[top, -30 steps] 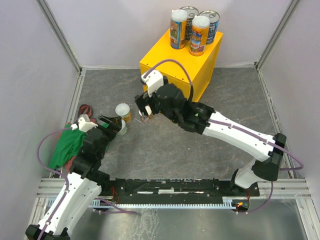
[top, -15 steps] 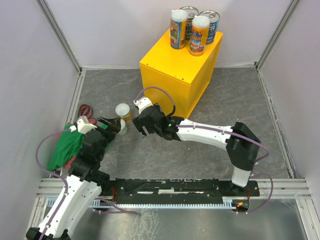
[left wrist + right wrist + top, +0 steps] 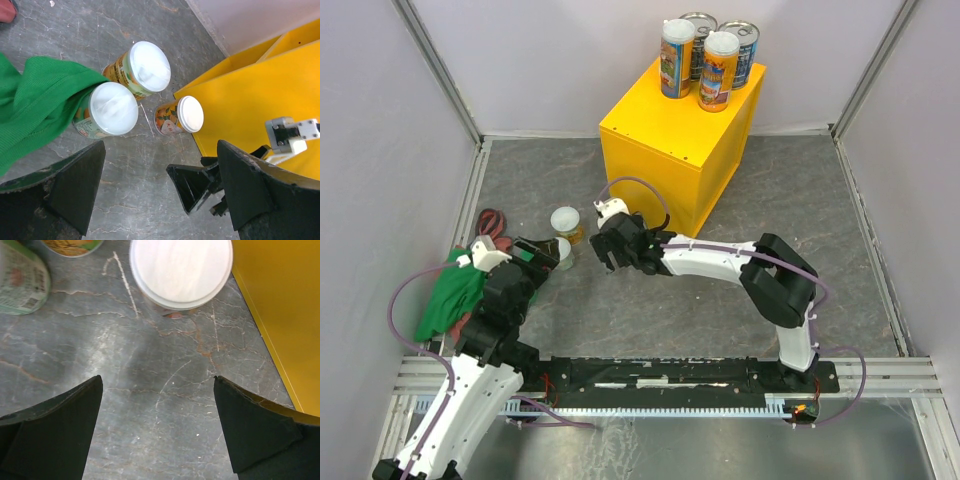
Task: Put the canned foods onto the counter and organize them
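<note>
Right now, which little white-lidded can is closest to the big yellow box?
The can standing by itself right beside the yellow box. The other two cans stand close together farther off, next to the green cloth.

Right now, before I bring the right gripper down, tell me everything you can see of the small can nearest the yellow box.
The small can is short and round, with a flat white lid that looks like plastic and an orange fruit-printed label around its side. It stands upright on the grey stone-patterned floor, close beside the yellow box; whether the two touch is unclear. The open right gripper hovers just short of it, without contact.
</note>
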Robot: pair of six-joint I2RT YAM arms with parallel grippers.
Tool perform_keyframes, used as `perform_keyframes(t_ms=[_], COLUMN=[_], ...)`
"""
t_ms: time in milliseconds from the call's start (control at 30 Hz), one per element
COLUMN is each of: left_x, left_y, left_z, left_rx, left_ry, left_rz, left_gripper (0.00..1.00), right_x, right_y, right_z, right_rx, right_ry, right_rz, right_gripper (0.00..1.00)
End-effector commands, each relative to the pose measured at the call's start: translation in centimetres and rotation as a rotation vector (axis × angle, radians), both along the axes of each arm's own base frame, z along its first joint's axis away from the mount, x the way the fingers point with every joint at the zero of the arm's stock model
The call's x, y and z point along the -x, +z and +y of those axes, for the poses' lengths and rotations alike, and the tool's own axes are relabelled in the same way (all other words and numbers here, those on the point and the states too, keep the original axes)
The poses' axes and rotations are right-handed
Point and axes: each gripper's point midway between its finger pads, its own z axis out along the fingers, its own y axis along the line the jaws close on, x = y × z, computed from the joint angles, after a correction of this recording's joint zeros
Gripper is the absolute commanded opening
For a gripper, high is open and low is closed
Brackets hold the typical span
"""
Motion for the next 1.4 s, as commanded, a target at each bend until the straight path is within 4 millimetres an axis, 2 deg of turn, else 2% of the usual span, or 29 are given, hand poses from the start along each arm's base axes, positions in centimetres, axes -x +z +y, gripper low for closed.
perform_keyframes(t_ms=[0, 467, 867, 1167, 1267, 1367], left_x=[0.0, -0.3, -0.4, -0.3, -0.2, -0.2], left_y=[1.8, 1.3, 1.4, 1.3, 1.2, 1.0], left_z=[0.9, 0.8, 1.0, 1.1, 1.0, 1.0], left_rx=[-0.029, -0.063, -0.109, -0.111, -0.108, -0.102], left_ry=[0.029, 0.019, 0.016, 0.015, 0.014, 0.015], left_rz=[-0.042, -0.009, 0.017, 0.025, 0.027, 0.026], left_gripper=[0.98, 0.98, 0.98, 0.98, 0.98, 0.98], right_x=[-2.2, -6.1, -8.9, -9.2, -9.0, -8.5], right_y=[1.6, 1.6, 1.5, 1.7, 1.6, 1.6], right_z=[1.4, 3.2, 3.7, 4.4, 4.6, 4.9], right_rx=[-0.088, -0.117, -0.119, -0.124, -0.129, -0.138], right_ry=[-0.033, -0.019, -0.014, 0.024, 0.048, 0.076], right_rz=[-0.032, -0.074, -0.129, -0.15, -0.142, -0.128], right_gripper=[0.99, 0.99, 0.99, 1.0, 0.93, 0.78])
